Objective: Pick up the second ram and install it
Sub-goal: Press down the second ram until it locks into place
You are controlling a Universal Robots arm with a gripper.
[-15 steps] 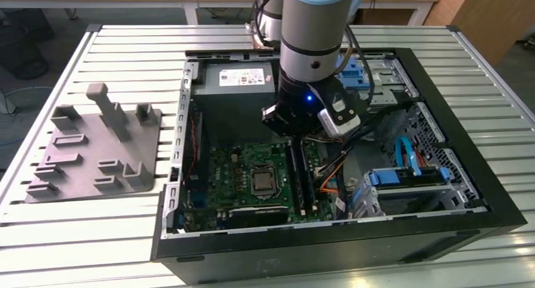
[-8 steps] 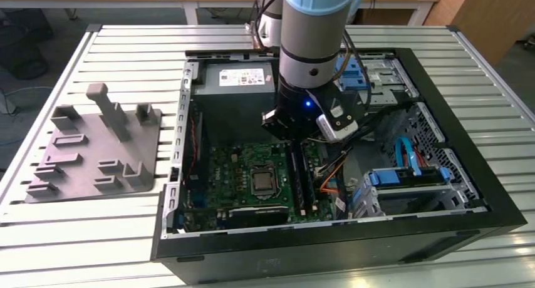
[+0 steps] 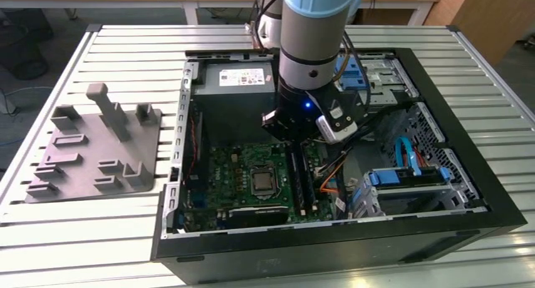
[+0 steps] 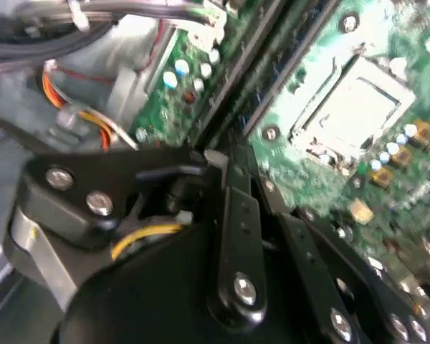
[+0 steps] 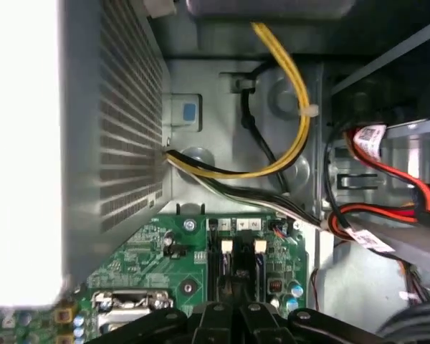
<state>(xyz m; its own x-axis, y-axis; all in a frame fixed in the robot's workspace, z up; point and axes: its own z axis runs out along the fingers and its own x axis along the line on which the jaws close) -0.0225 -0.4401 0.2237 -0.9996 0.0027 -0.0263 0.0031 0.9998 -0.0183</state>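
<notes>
One arm (image 3: 311, 44) reaches straight down into the open computer case (image 3: 468, 175), its wrist blocking the upper end of the black memory slots (image 3: 302, 178) in the exterior view. The jaws (image 5: 233, 315) show as black linkage over those slots in the first wrist view; they are together, and the second ram cannot be made out beneath them. The motherboard (image 3: 242, 169) lies around the slots, with yellow cables (image 5: 294, 93) beyond. On the exterior view's left, the grey holder block (image 3: 92, 150) sits on the slatted surface (image 3: 84, 231).
</notes>
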